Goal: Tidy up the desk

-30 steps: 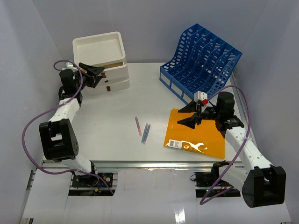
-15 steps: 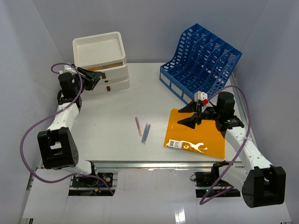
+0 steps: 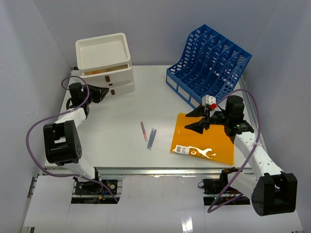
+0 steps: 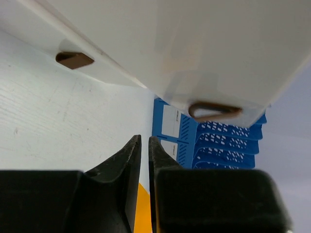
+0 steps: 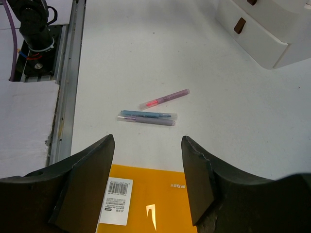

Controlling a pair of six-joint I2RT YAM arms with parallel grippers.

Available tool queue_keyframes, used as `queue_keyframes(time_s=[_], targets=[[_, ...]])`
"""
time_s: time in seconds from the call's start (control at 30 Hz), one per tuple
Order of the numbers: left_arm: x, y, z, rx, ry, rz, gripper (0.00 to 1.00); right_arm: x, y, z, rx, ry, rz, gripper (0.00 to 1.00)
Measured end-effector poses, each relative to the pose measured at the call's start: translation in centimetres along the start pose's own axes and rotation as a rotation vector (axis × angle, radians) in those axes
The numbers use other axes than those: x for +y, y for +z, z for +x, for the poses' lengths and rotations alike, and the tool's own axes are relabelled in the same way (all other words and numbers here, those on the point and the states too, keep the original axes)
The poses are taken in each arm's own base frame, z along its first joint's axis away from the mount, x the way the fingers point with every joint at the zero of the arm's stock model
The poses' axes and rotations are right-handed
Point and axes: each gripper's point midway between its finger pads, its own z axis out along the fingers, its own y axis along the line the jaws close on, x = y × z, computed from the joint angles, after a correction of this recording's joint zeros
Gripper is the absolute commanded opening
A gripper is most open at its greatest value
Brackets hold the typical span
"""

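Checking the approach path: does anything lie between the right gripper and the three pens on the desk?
Nothing visible does. The right gripper hangs open above the orange folder, and only bare desk separates the folder's edge from the three pens.

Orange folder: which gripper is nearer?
Right. The right gripper hangs over the far edge of the orange folder; the left gripper is across the desk, by the white drawer box.
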Motion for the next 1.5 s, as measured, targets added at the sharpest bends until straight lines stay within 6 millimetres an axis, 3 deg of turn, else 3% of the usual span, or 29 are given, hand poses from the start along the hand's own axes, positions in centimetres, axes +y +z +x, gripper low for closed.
queue_keyframes(time_s=[0.13, 0.43, 0.77, 1.07, 1.5], targets=[[-0.2, 1.7, -1.0, -0.006, -0.028, -0.004, 0.41, -0.1, 0.0, 0.0, 0.001, -0.003, 0.003, 0.64], [-3.5, 3.2, -3.5, -0.042, -0.016, 0.046, 0.65, -0.1, 0.0, 0.1, 0.002, -0.005, 0.005, 0.64], [-3.6, 3.7, -3.8, -0.032, 0.01, 0.051, 0.67, -0.3, -0.1, 0.1, 0.004, -0.003, 0.01, 0.64], [0.1, 2.3, -1.6, 0.008, 0.151, 0.016, 0.66, -0.3, -0.2, 0.2, 0.004, -0.005, 0.013, 0.64], [2.3, 0.6, 0.2, 0.058, 0.481, 0.034, 0.7, -0.5, -0.2, 0.3, 0.008, -0.008, 0.02, 0.64]])
